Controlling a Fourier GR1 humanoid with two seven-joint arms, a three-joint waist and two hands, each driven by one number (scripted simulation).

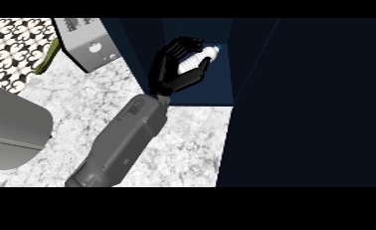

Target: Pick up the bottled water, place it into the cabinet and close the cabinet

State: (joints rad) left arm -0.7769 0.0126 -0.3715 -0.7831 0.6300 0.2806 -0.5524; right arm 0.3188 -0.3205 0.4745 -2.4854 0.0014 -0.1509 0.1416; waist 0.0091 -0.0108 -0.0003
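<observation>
My left hand (172, 69) curls around the bottle (200, 58), holding it tilted inside the dark cabinet (198, 35), above the marble counter (88, 94). A toaster (89, 45) stands well to its left.

Left of my hand (170, 69) the worktop (95, 94) is bright and evenly lit, its speckled stone pale. Right of my hand the cabinet (301, 99) is very dark, almost black. The bottle (202, 57) in my hand shows a small white glint at its tip.
</observation>
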